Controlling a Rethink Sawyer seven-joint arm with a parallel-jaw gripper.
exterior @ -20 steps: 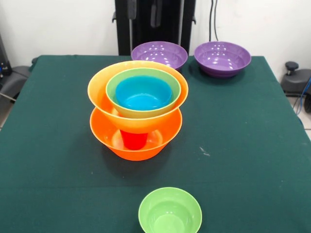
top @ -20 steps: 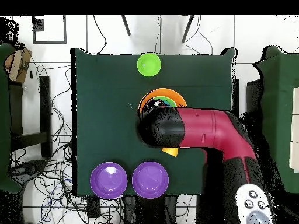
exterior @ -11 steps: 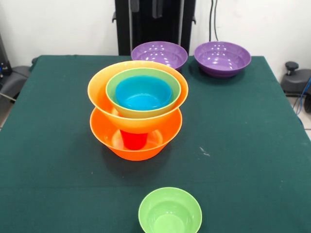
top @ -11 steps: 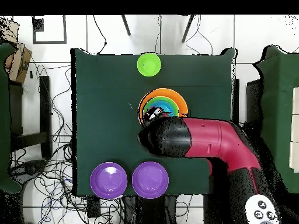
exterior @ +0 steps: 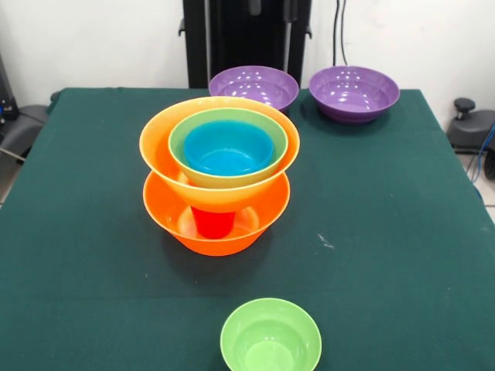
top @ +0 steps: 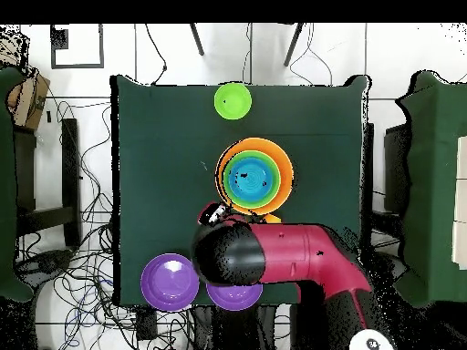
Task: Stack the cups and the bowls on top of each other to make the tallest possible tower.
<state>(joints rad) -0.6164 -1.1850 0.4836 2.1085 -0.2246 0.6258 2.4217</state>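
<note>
A dark green worktop (exterior: 402,255) filled the scene, with a pale wall behind it. The red and black arm (top: 292,260) reached over the side of the worktop nearest its base in the overhead view, partly covering one of the purple bowls; its hand was hidden under the arm's bulk, so I cannot tell whether it was open or closed.

The tower (exterior: 219,182) stood near the middle: a large orange bowl (exterior: 186,224) as base, a red cup (exterior: 212,222) upright inside it, a second orange bowl (exterior: 158,151) resting on that cup, then a medium green bowl (exterior: 179,143) and a blue bowl (exterior: 227,147) nested within.

Two purple bowls (exterior: 254,83) (exterior: 354,91) sat side by side, well apart from the tower. A small green bowl (exterior: 271,338) sat alone at the opposite edge.

Judging by this, the tower was roughly half built, with three loose bowls left to add.
</note>
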